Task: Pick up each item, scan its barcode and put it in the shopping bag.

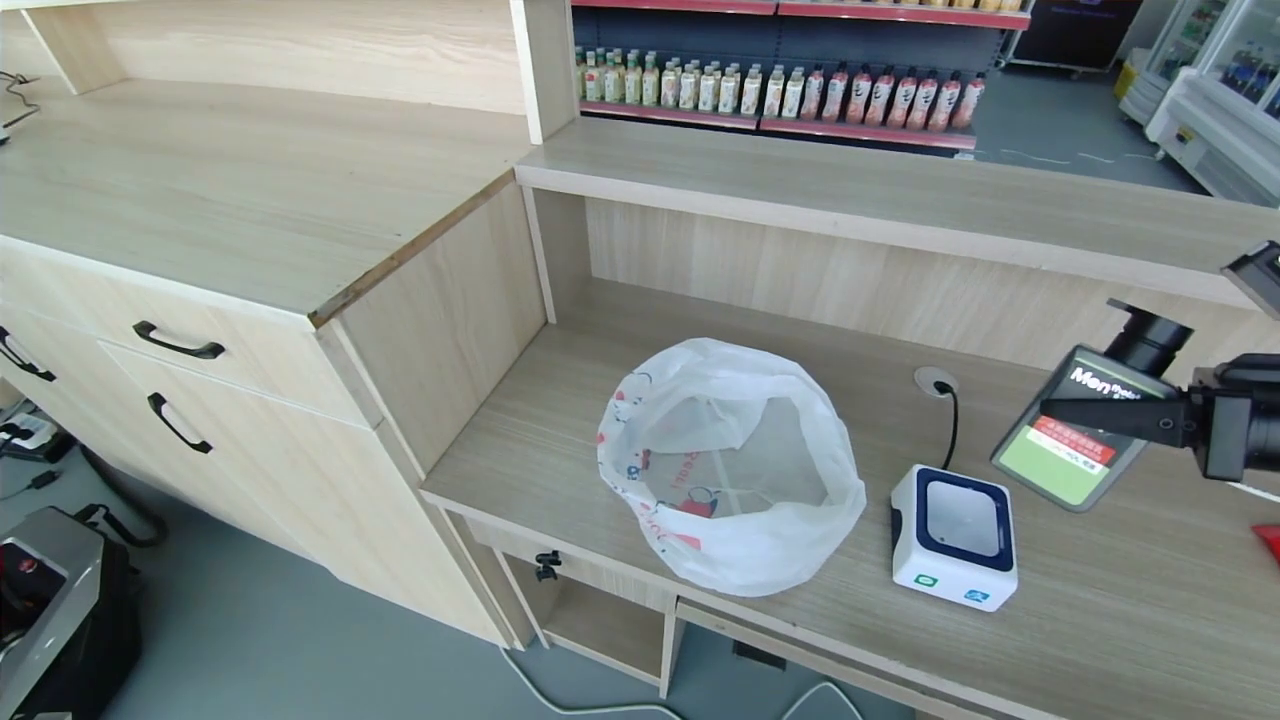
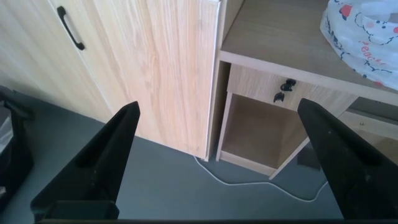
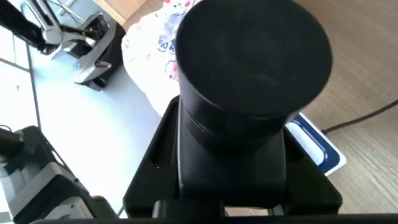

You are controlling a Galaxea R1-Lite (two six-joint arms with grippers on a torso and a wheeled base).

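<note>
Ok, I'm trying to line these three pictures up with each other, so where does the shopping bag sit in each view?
Head view: the shopping bag stands open on the counter, left of the scanner.
Left wrist view: the shopping bag sits at the counter's edge, near the open cubby below.
Right wrist view: the shopping bag shows behind the held bottle and its black cap.
Shared landmark: the wooden counter under it.

Checkout in a small shop: rows of bottled drinks (image 1: 780, 92) line red-edged shelves (image 1: 865, 131) beyond the pale wood till stand, glass-fronted chillers (image 1: 1215, 110) stand to one side, and a barcode scanner (image 1: 955, 535) sits beside an open plastic shopping bag (image 1: 735, 465) on the tabletop (image 1: 1100, 620).
</note>
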